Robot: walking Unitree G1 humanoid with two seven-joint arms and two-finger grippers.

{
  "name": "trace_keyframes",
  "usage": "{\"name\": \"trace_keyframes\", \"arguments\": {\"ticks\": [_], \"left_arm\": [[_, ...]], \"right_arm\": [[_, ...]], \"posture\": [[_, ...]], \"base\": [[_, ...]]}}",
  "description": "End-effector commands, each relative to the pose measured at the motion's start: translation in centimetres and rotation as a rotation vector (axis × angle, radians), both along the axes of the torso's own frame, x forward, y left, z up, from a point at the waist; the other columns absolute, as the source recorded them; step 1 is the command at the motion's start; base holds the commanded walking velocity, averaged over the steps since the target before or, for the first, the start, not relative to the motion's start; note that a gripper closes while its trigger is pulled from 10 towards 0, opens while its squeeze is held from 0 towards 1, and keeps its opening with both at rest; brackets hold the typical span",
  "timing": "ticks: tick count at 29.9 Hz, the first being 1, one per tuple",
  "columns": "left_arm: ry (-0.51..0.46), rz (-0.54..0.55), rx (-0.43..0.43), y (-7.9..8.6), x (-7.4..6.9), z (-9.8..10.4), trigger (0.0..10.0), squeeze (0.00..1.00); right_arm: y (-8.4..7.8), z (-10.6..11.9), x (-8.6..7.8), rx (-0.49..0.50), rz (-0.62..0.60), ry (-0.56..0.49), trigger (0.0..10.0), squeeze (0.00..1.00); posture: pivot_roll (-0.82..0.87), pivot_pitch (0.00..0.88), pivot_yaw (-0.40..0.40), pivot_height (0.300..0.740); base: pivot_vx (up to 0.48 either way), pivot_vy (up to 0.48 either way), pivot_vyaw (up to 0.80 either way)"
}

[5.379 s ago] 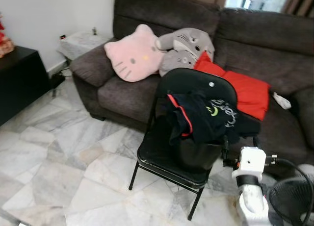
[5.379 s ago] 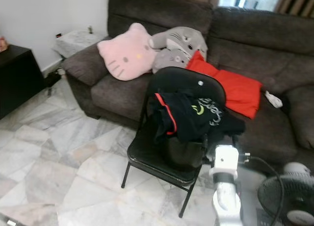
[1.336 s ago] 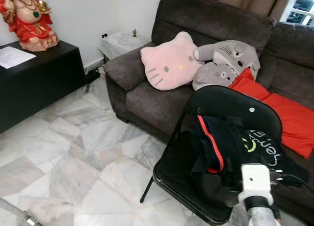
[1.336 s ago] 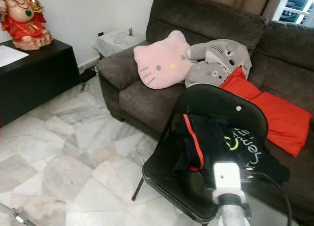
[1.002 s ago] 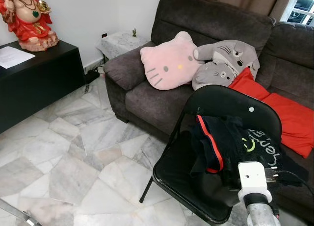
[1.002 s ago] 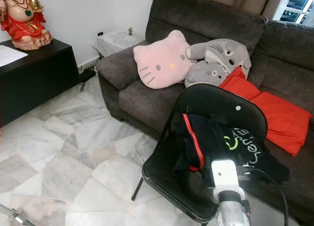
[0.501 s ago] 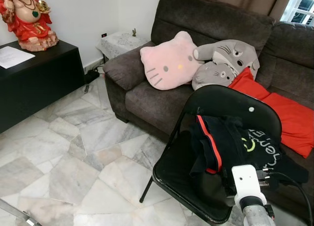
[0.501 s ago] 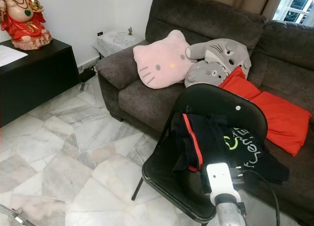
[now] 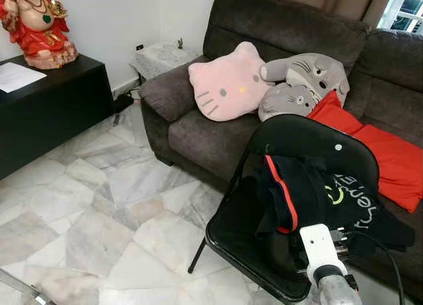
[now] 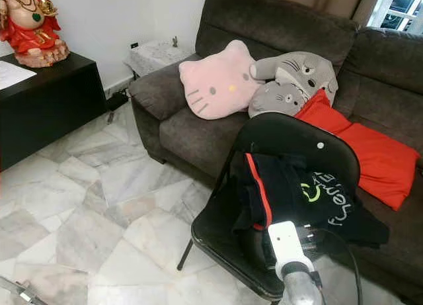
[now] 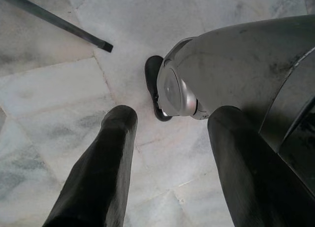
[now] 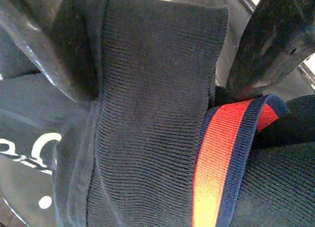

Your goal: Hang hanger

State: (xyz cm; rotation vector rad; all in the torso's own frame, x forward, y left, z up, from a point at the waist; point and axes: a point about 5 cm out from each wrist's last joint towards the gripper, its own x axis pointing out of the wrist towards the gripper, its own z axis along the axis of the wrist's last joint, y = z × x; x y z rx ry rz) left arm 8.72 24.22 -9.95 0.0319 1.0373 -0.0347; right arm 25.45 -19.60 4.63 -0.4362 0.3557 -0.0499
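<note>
Now the right tool (image 12: 162,45) has its fingers spread around soft, ribbed black clothes (image 9: 310,192) with a red stripe, heaped on the shiny round-backed chair (image 9: 261,229). Left tool (image 11: 170,153) hangs open above marble floor (image 9: 99,212).

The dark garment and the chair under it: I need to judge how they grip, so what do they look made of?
The dark garment looks like soft knit fabric: fine ribbed stitches and a red-orange trim band show between the right gripper fingers. The chair seems smooth, glossy black plastic or vinyl on thin metal legs.
</note>
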Motion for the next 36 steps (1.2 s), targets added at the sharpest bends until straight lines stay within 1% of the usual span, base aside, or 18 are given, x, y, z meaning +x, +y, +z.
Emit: {"name": "trace_keyframes", "arguments": {"ticks": [1, 7, 9, 18, 20, 21, 22, 23, 26, 28, 32, 33, 34, 36], "left_arm": [[0.038, -0.004, -0.010, -0.3, -0.9, -0.3, 10.0, 0.00], [0.039, -0.003, -0.012, -0.3, -0.9, -0.3, 10.0, 0.00], [0.039, -0.004, -0.013, -0.3, -0.8, -0.3, 10.0, 0.00], [0.037, -0.007, -0.013, -0.3, -0.8, -0.3, 10.0, 0.00], [0.037, -0.006, -0.013, -0.3, -0.8, -0.3, 10.0, 0.00], [0.038, -0.007, -0.013, -0.3, -0.8, -0.3, 10.0, 0.00], [0.038, -0.007, -0.013, -0.3, -0.8, -0.3, 10.0, 0.00], [0.038, -0.008, -0.013, -0.3, -0.8, -0.3, 10.0, 0.00], [0.038, -0.010, -0.013, -0.3, -0.8, -0.3, 10.0, 0.00], [0.038, -0.011, -0.013, -0.3, -0.8, -0.3, 10.0, 0.00], [0.038, -0.011, -0.014, -0.3, -0.8, -0.3, 10.0, 0.00], [0.038, -0.010, -0.014, -0.3, -0.8, -0.3, 10.0, 0.00], [0.038, -0.010, -0.014, -0.3, -0.8, -0.3, 10.0, 0.00], [0.038, -0.010, -0.014, -0.3, -0.8, -0.3, 10.0, 0.00]], "right_arm": [[-0.3, -0.1, 0.1, -0.016, -0.005, 0.012, 10.0, 0.00], [-1.1, 0.2, 0.1, -0.054, -0.061, -0.011, 10.0, 0.00], [-1.8, 0.1, -0.3, -0.078, -0.110, -0.016, 10.0, 0.00], [-2.5, 0.2, -0.6, -0.096, -0.152, -0.033, 10.0, 0.00], [-2.6, 0.6, -0.4, -0.092, -0.165, -0.062, 10.0, 0.00], [-2.6, 1.0, -0.2, -0.086, -0.174, -0.096, 10.0, 0.00], [-2.6, 1.0, -0.2, -0.086, -0.174, -0.096, 10.0, 0.00], [-2.6, 1.4, -0.1, -0.073, -0.174, -0.129, 10.0, 0.00], [-2.0, 2.7, 0.4, -0.026, -0.138, -0.221, 10.0, 0.00], [-1.8, 2.9, 0.5, -0.020, -0.123, -0.242, 10.0, 0.00], [-1.6, 2.8, 0.6, -0.023, -0.108, -0.234, 10.0, 0.00], [-1.4, 1.9, 0.7, -0.018, -0.093, -0.180, 10.0, 0.00], [-1.4, 1.9, 0.7, -0.018, -0.093, -0.180, 10.0, 0.00], [-1.3, 1.2, 0.7, -0.014, -0.076, -0.142, 10.0, 0.00]], "posture": [[0.01, 0.090, -0.077, 0.740], [0.01, 0.090, -0.078, 0.740], [0.01, 0.089, -0.077, 0.740], [0.01, 0.087, -0.077, 0.740], [0.01, 0.088, -0.077, 0.740], [0.01, 0.088, -0.076, 0.740], [0.01, 0.088, -0.076, 0.740], [0.01, 0.088, -0.076, 0.740], [0.00, 0.089, -0.075, 0.740], [0.00, 0.089, -0.075, 0.740], [0.00, 0.089, -0.075, 0.740], [0.00, 0.087, -0.076, 0.740], [0.00, 0.087, -0.076, 0.740], [0.00, 0.088, -0.075, 0.740]], "base": [[0.000, 0.000, 0.00], [0.000, 0.000, 0.00], [0.000, 0.000, 0.00], [0.000, 0.000, 0.00], [0.000, 0.000, 0.00], [0.000, 0.000, 0.00], [0.000, 0.000, 0.00], [0.000, 0.000, 0.00], [0.000, 0.000, 0.00], [0.000, 0.000, 0.00], [0.000, 0.000, 0.00], [0.000, 0.000, 0.00], [0.000, 0.000, 0.00], [0.000, 0.000, 0.00]]}}
